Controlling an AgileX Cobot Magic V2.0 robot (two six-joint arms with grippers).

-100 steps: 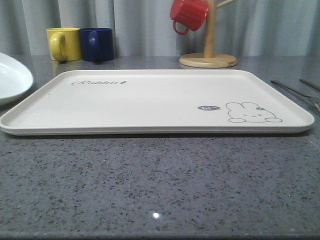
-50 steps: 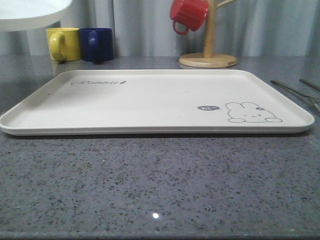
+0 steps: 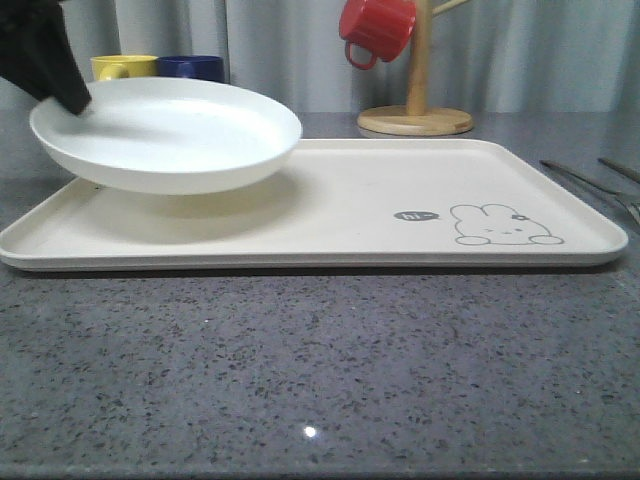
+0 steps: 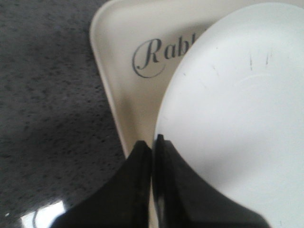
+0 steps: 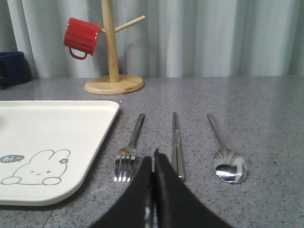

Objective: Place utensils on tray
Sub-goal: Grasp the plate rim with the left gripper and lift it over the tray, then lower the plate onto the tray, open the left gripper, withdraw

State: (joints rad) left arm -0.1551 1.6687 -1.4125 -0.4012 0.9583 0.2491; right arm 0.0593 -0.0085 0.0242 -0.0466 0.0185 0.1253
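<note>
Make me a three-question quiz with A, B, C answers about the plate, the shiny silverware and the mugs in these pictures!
1. Where is the round shallow white plate?
A. Over the left part of the big cream rectangular rabbit tray
B. Under the mug stand
C. Beside the spoon

2. How many mugs hang on the wooden mug stand?
A. Three
B. One
C. None

3. What are the left gripper jaws doing?
A. Wide open
B. Holding a fork
C. Pinching the plate's rim

Answers: 1 A, the front view shows the plate above the tray's left part. 2 B, only the red mug hangs there. 3 C, the left wrist view shows the black jaws closed on the plate's edge.
</note>
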